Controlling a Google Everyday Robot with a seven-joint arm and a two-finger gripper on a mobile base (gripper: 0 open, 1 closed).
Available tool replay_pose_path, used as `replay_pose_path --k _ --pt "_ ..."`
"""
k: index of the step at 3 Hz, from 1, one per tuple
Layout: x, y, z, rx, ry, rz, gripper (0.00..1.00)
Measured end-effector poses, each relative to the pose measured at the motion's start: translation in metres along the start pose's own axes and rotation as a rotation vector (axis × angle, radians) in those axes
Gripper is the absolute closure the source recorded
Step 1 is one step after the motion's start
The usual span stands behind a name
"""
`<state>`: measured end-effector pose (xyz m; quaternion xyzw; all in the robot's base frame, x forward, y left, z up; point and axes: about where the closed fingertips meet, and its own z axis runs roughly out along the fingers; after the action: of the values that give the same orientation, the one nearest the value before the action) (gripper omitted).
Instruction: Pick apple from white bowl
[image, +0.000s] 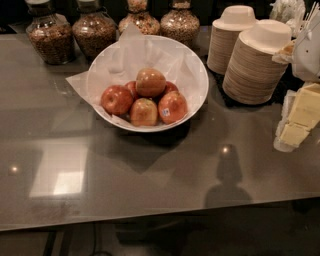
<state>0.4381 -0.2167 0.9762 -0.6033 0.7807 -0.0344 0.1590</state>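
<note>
The white bowl (197, 75), wide, glossy and lined with crumpled white paper, stands at the back centre of the grey counter. Several apples are piled in it. The apple (150, 82), orange-red with a pale yellow-green patch, lies on top of the pile. A redder apple with a white sticker (172, 106) lies at the front right, a deep red apple (116, 99) at the left, and an orange-yellow one (143, 111) at the front. My gripper (298, 120), white with pale yellow parts, is at the right edge of the view, well right of the bowl and holding nothing I can see.
Two tall stacks of beige disposable bowls (255, 60) stand right of the white bowl, close to my gripper. Several glass jars of cereal (95, 32) line the back. The counter's front edge (150, 217) runs across the bottom.
</note>
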Motion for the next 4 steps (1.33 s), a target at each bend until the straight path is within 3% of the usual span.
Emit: replay_pose_path --k 2,3,4 --pt "-0.009 -0.005 0.000 0.014 -0.031 -0.001 0.00" --pt "-0.038 -0.015 0.001 0.018 -0.126 -0.024 0.00" --pt "-0.085 -0.015 0.002 -0.007 -0.242 -0.091 0.00"
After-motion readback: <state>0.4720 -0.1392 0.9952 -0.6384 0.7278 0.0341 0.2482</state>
